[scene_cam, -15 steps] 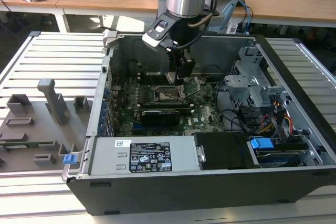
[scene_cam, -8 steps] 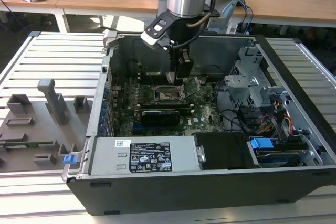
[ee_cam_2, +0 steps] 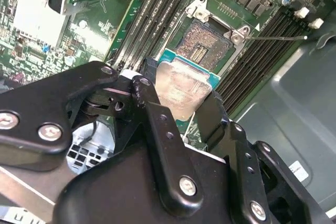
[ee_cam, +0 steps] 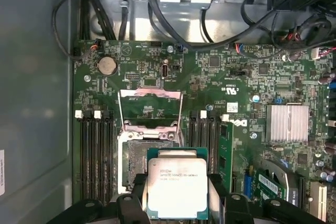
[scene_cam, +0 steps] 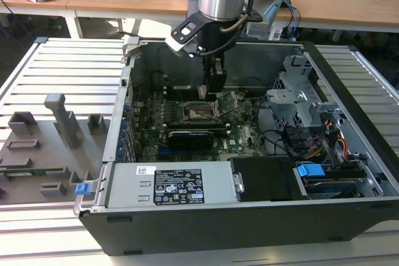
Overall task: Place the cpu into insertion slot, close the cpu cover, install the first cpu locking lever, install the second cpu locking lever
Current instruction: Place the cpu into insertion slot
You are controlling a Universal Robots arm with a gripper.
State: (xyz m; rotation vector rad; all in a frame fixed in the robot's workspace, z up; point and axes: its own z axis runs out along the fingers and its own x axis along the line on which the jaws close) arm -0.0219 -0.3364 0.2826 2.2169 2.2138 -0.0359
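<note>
End effector (ee_cam: 177, 195) clenched on the cpu (ee_cam: 177, 184) at two opposite edges, chip held flat, metal top up. Insertion slot (ee_cam: 135, 162) bare, cpu cover (ee_cam: 151, 94) swung open beyond it. First wrist view: chip overlaps one side of the slot, not squared over it. Exterior view: end effector hangs just upper right of the slot, mid-frame

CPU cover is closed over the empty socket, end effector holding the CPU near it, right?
No: the cpu cover stands open, off the empty insertion slot, per the first wrist view. The end effector does hold the cpu near it.
</note>
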